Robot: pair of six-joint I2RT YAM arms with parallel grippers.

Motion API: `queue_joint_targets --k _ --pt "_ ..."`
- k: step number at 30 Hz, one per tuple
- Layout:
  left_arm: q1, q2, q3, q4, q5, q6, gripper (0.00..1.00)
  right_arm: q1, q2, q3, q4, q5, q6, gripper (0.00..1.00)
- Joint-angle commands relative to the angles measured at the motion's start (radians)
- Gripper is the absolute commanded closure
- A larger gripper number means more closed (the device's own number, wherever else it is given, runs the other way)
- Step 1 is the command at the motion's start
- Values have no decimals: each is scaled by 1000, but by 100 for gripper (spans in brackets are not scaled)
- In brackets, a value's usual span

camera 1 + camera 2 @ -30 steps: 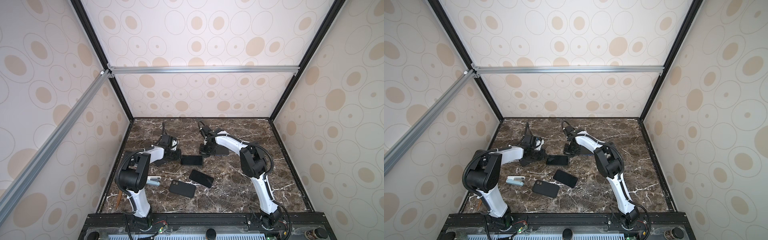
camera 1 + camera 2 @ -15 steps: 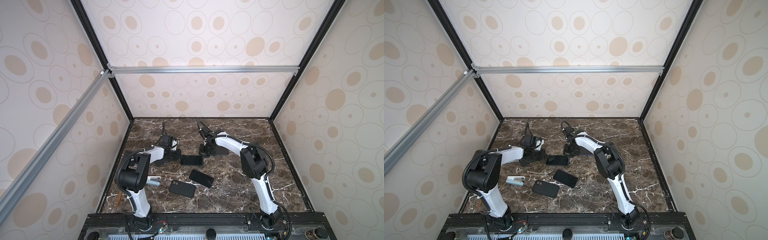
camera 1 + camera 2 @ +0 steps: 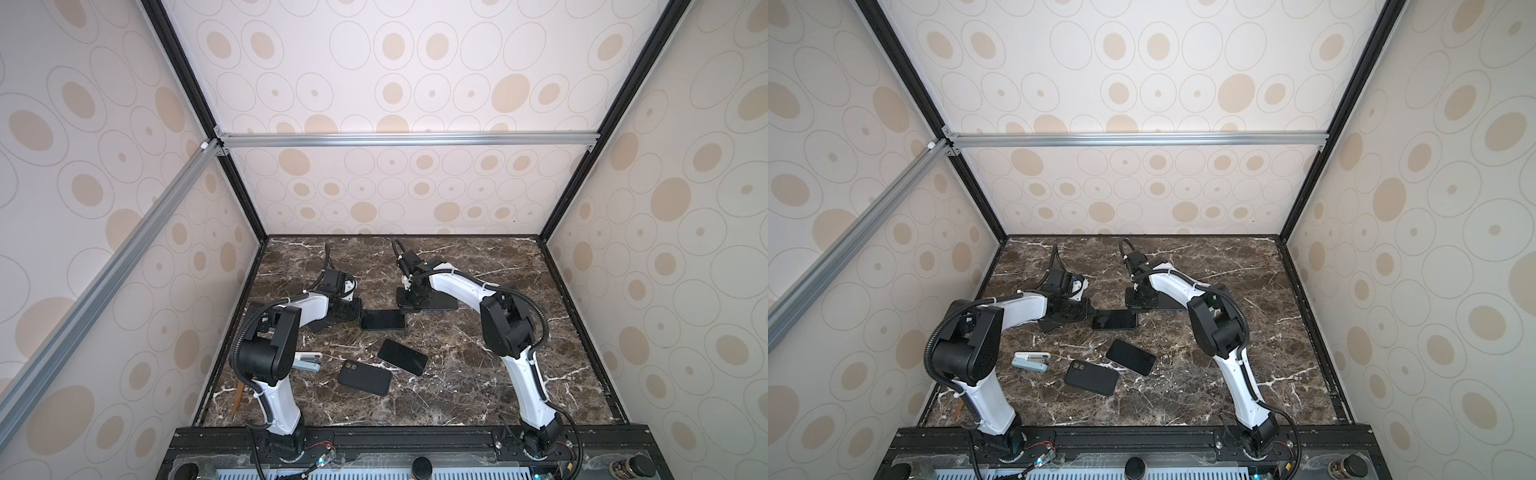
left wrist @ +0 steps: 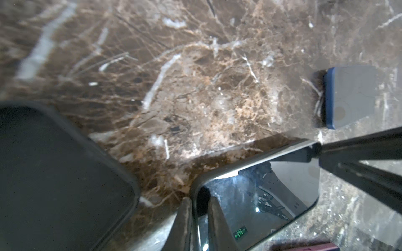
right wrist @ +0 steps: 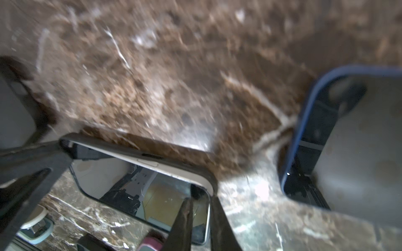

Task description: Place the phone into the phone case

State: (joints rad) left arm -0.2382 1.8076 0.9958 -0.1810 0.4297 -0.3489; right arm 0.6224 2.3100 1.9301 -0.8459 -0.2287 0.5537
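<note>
The phone [image 3: 382, 320] lies flat and screen up near the middle of the marble table [image 3: 457, 374], between the two grippers. It is a thin rectangle with rounded corners. Its black glass is glossy, and in the right wrist view [image 5: 139, 180] the arms and wall are mirrored in it. A pale metallic edge is seen along one long side, and a dark matte rim [image 5: 211, 180] is wrapped outside it.

The left gripper [image 4: 199, 208] is closed on one short end of the phone, with a finger on each side of the edge. The right gripper [image 5: 201, 206] is set astride the opposite far corner with its fingers close together. Whether the corner is pinched cannot be told.

A matte black case [image 4: 54, 173] with soft rounded corners lies beside the left gripper. A blue-rimmed slab [image 3: 440, 305] with a grey face lies just to the right of the right gripper.

Nearer the front, a second black phone [image 3: 402, 356] is turned at an angle, and just beside it lies a dark case [image 3: 365, 377] with camera holes. A pale blue and white stapler-like object [image 3: 307, 361] lies by the left arm's base.
</note>
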Motion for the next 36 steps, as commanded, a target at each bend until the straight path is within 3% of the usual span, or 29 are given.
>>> queue_joint_targets --k 1,13,20,29,36 --pt "-6 -14 -27 -63 -42 18 84 8 48 72 -37 -12 -74 81" --pt "-6 -28 -22 -75 -66 7 83 -2 70 24 -56 -25 -104 80" --pt "-8 -76 -57 -86 -31 -8 83 11 -29 -140 24 -83 -80 84" --pt "-17 -165 -164 -72 30 -48 83 45 -102 -231 64 -128 -38 86" --pt "-10 -259 -107 -147 -92 -33 82 34 -159 -191 0 4 -34 82"
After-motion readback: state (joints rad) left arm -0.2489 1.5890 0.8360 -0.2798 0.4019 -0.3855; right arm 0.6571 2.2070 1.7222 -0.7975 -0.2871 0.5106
